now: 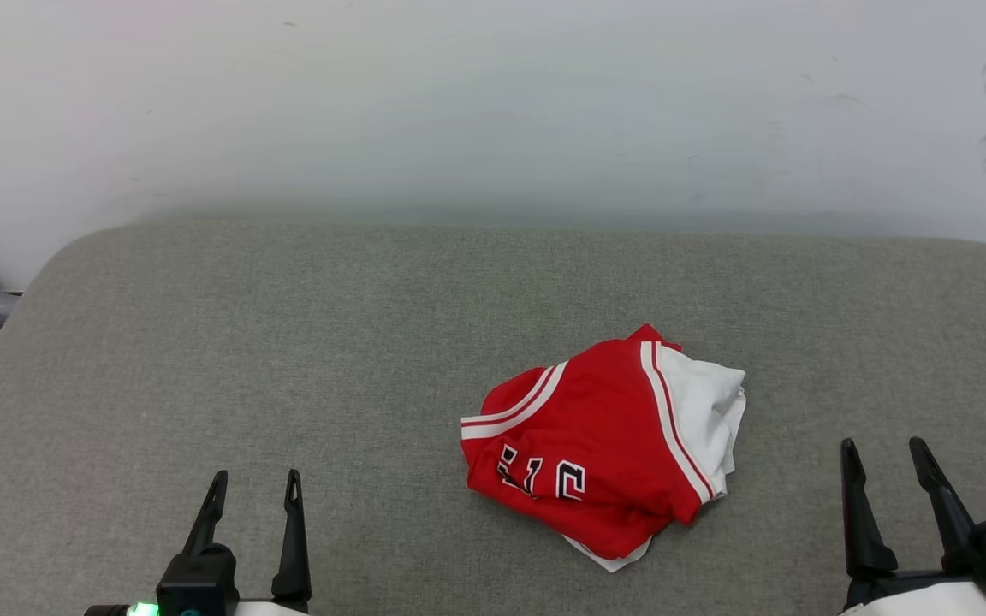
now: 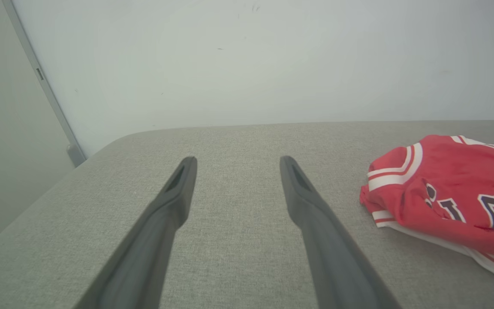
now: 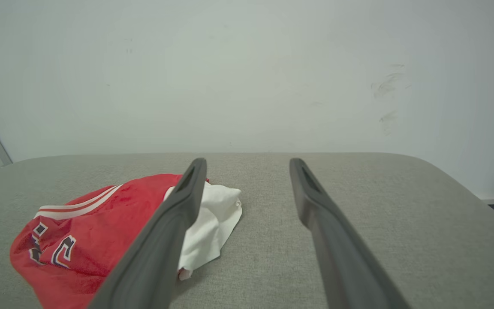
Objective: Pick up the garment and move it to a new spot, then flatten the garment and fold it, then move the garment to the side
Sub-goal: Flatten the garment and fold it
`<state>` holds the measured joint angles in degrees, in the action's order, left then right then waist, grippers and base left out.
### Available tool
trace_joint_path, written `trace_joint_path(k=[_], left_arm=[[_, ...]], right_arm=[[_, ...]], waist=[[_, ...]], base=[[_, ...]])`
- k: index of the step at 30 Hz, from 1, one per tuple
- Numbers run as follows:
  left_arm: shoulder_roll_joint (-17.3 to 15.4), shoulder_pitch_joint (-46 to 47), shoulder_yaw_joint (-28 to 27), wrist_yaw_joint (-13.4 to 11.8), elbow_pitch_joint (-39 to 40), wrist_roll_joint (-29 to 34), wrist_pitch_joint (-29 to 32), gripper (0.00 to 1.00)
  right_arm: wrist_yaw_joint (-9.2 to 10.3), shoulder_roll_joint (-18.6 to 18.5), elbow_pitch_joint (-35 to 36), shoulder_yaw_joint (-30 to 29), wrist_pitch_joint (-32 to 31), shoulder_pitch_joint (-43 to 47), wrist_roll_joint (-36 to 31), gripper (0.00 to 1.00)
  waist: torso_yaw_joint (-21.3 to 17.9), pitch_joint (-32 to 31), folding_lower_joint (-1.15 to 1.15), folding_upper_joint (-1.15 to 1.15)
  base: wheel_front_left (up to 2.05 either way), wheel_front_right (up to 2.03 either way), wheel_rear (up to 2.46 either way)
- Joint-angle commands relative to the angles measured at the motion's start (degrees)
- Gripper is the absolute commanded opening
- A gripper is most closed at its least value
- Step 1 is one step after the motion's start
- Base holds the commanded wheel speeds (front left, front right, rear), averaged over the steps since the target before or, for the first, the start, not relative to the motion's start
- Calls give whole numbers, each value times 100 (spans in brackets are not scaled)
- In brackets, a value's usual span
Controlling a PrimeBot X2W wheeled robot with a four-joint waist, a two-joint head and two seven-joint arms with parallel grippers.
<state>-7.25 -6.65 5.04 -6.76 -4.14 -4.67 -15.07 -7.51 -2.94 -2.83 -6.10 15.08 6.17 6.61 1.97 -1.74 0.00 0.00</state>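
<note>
Red and crumpled, the garment (image 1: 604, 445) lies on the grey worktop (image 1: 288, 342), nearer the right fingers (image 1: 858, 505) than the left fingers (image 1: 292, 539), both pairs apart and empty. Best to pinch a raised fold deeply, then lift clear, not drag.

Bare cushion (image 1: 288, 342) all around garment (image 1: 604, 445)

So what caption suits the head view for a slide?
Crumpled red garment on a grey fabric surface, left gripper and right gripper open and empty.
</note>
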Motion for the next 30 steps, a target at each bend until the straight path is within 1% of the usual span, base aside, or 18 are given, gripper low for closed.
trace_joint_path(k=[1, 5, 8, 11, 12, 14, 17, 19, 22, 26, 30], left_arm=[[13, -8, -37, 18, -13, 46, -15, 100], [75, 44, -99, 84, -16, 84, -15, 100], [116, 83, -129, 127, -5, 107, -15, 100], [145, 131, -150, 162, 12, 148, -15, 100], [152, 144, -157, 169, 17, 156, -15, 100], [162, 187, -158, 214, 21, 190, -15, 100], [168, 271, -170, 262, 30, 218, -15, 100], [186, 333, -168, 276, 64, 251, -15, 100], [205, 456, -173, 301, 115, 258, -15, 100], [243, 613, -168, 294, 172, 292, -15, 100], [284, 761, -167, 288, 200, 314, -14, 100]], right_arm=[[4, 12, -6, -21, 14, 11, 72, 100], [4, 12, 51, -2, 14, -222, 5, 100], [4, 11, 62, -84, 14, -546, 310, 100], [3, 9, 83, -47, 14, -987, 113, 100], [3, -65, 16, -6, 13, -1149, 96, 100], [4, -336, -71, 133, 14, -1538, 35, 100], [4, -741, -465, 504, -53, -2058, 88, 100], [5, -1057, -716, 762, -327, -2480, 198, 100], [5, -1521, -1054, 1291, -1008, -3007, 513, 100], [5, -2166, -1406, 2172, -2132, -3578, 1111, 100], [5, -2790, -1505, 3079, -3258, -3946, 1717, 100]], waist=[[8, 3, 0, 0], [23, 23, 0, 0], [34, 57, 0, 0], [68, 105, 0, 0], [84, 120, 0, 0], [125, 169, 0, 0], [185, 262, 0, 0], [234, 371, 0, 0], [304, 579, 0, 0], [381, 862, 0, 0], [435, 1133, 0, 0]], base=[[0, 0, 0], [0, 0, 0], [0, 0, 0], [0, 0, 0], [0, 0, 0], [0, 0, 0], [0, 0, 0], [0, 0, 0], [0, 0, 0], [0, 0, 0], [0, 0, 0]])
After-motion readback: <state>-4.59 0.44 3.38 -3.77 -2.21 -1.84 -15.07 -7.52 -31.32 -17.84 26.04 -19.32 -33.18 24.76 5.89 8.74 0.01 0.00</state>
